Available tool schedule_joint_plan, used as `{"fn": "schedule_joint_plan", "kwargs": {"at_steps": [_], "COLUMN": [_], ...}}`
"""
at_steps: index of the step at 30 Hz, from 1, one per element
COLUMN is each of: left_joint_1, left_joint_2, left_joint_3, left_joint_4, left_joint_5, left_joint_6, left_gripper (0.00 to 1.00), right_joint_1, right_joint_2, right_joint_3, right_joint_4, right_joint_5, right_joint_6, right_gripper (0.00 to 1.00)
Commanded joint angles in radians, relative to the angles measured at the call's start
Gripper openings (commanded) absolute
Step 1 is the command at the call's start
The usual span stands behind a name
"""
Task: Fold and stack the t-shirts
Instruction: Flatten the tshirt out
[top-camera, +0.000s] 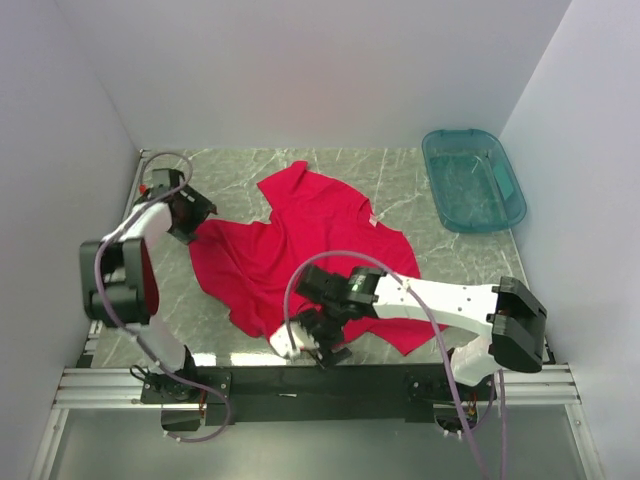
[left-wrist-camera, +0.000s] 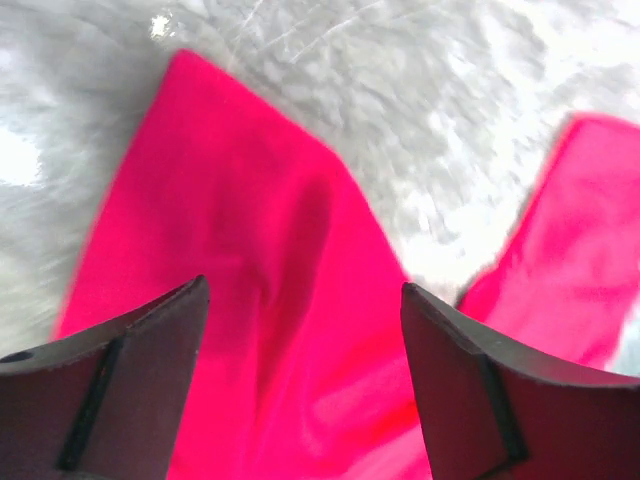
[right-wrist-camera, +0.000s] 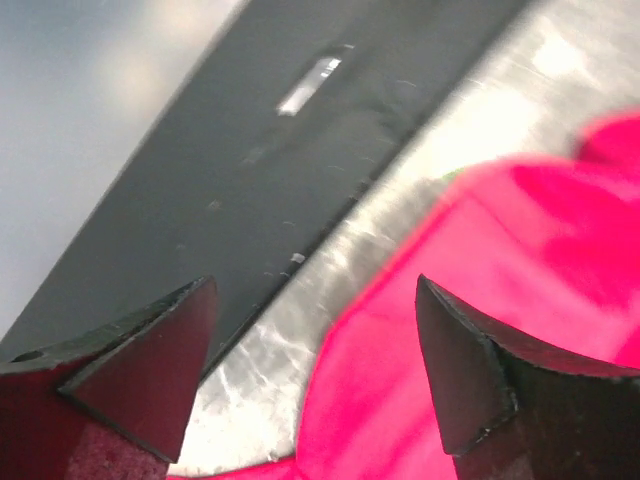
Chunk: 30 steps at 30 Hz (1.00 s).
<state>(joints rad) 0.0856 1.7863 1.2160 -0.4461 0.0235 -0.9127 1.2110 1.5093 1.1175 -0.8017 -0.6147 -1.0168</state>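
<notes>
On the table (top-camera: 400, 175), a red shirt (top-camera: 300, 250) lies spread mid-frame. The left gripper (top-camera: 193, 215) hangs over the sleeve at left and the right gripper (top-camera: 318, 340) over the bottom hem, both splayed and empty, likely to pinch fold points.

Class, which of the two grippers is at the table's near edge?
The right gripper, over the red t-shirt's edge by the black rail; the left gripper is farther back, on the left.

red t-shirt (top-camera: 290, 250), grey marbled table (top-camera: 400, 178), teal bin (top-camera: 472, 185).
</notes>
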Motion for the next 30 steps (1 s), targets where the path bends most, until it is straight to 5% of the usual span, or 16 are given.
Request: {"fn": "schedule_joint_plan", "kwargs": {"at_steps": [1, 4, 8, 15, 22, 30], "left_joint_1": [0.052, 0.08, 0.082, 0.082, 0.082, 0.082], "left_joint_2": [-0.207, -0.333, -0.491, -0.909, -1.176, -1.211], "left_joint_3": [-0.134, -0.229, -0.341, -0.449, -0.539, -0.512], "left_joint_4": [0.18, 0.205, 0.21, 0.077, 0.046, -0.012], "left_joint_5": [0.105, 0.138, 0.162, -0.055, -0.119, -0.122], "left_joint_6": [0.155, 0.181, 0.199, 0.301, 0.298, 0.31], "left_gripper": [0.84, 0.84, 0.81, 0.87, 0.91, 0.9], "right_joint_1": [-0.135, -0.246, -0.211, -0.139, -0.134, -0.126], "right_joint_2": [-0.067, -0.074, 0.079, 0.331, 0.4, 0.526], "right_joint_3": [0.007, 0.008, 0.077, 0.255, 0.271, 0.37], "right_joint_4": [0.175, 0.331, 0.416, 0.522, 0.561, 0.518], "right_joint_5": [-0.003, -0.063, -0.062, 0.059, 0.245, 0.158], "right_joint_6": [0.148, 0.312, 0.538, 1.045, 1.21, 1.255], "right_gripper": [0.88, 0.91, 0.92, 0.87, 0.75, 0.51]}}
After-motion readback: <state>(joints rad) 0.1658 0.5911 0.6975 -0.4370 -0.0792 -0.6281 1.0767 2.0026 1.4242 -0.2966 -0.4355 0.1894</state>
